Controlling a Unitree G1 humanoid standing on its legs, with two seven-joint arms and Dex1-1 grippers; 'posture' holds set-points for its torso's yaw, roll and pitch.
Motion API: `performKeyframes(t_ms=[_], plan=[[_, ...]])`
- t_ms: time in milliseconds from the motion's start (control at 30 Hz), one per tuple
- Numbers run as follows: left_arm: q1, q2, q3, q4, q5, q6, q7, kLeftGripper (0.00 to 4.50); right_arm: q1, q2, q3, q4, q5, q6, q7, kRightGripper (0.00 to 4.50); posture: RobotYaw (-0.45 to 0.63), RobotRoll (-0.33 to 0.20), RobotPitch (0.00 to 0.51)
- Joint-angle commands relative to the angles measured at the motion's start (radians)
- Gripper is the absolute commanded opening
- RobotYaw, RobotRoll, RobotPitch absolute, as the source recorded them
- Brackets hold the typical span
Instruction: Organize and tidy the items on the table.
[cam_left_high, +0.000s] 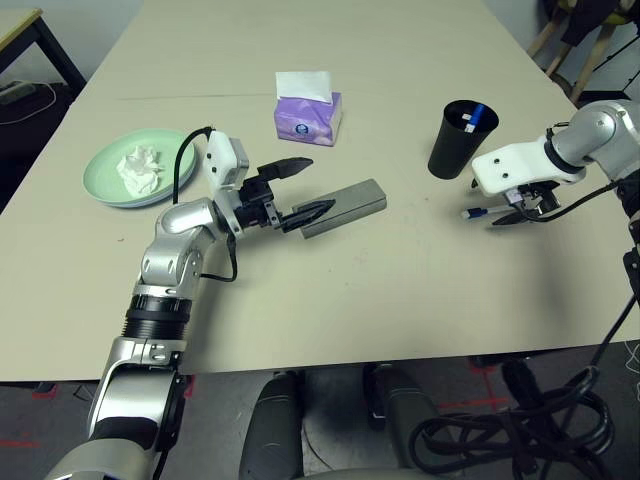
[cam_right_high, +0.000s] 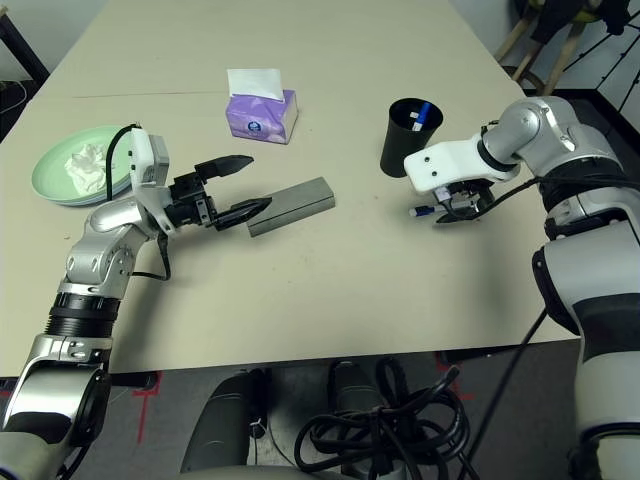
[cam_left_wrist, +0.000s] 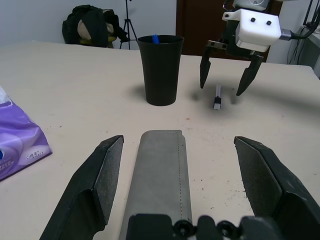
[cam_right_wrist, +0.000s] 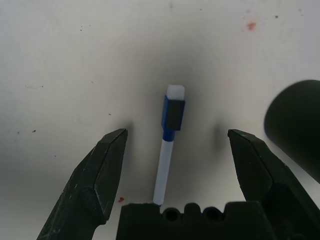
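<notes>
A grey glasses case (cam_left_high: 345, 207) lies mid-table. My left gripper (cam_left_high: 315, 184) is open, one finger on each side of the case's near end (cam_left_wrist: 160, 175), touching nothing. At the right a blue-and-white pen (cam_left_high: 476, 213) lies on the table beside the black cup (cam_left_high: 462, 140), which holds another pen. My right gripper (cam_left_high: 518, 210) hangs open just above the lying pen (cam_right_wrist: 170, 140), its fingers on either side of it. The mint green plate (cam_left_high: 110, 185) at the left holds a crumpled white tissue (cam_left_high: 142, 167).
A purple tissue pack (cam_left_high: 308, 112) stands behind the case. A dark desk (cam_left_high: 30, 30) is off the table's far left corner. Cables lie on the floor (cam_left_high: 540, 420) below the front edge.
</notes>
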Motion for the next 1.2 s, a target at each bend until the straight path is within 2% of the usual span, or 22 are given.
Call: performKeyframes(t_ms=[33,367,400,533,767,933,1200], plan=[[0.026,0.012,0.003,-0.045,-0.010,0.017,0.008,4.50,-0.014,-0.003,0.004,0.025,-0.022,-0.022,0.003,4.43,0.11,0.000,0.243],[0.022,0.012,0.001,-0.066,-0.012,0.030,0.018,4.50,-0.017,-0.009,-0.006,0.044,-0.027,-0.014,0.043,4.43,0.10,0.000,0.278],[0.021,0.012,0.001,-0.067,-0.012,0.030,0.018,4.50,-0.014,-0.009,-0.008,0.046,-0.026,-0.009,0.048,4.27,0.10,0.000,0.284],[0.020,0.013,0.001,-0.072,-0.013,0.033,0.017,4.50,-0.005,-0.008,-0.017,0.050,-0.017,0.007,0.075,3.17,0.10,0.000,0.289],[0.014,0.014,0.002,-0.070,-0.014,0.027,0.010,4.50,0.005,-0.001,-0.054,0.045,0.015,0.023,0.144,0.43,0.10,0.000,0.277],[0.004,0.014,-0.003,-0.058,-0.007,0.014,0.004,4.50,0.014,-0.003,-0.099,0.035,0.067,0.046,0.200,0.42,0.09,0.000,0.255],[-0.014,0.031,-0.022,-0.067,-0.001,-0.003,-0.039,4.50,0.031,0.001,-0.187,0.010,0.212,0.168,0.280,0.42,0.08,0.000,0.223]])
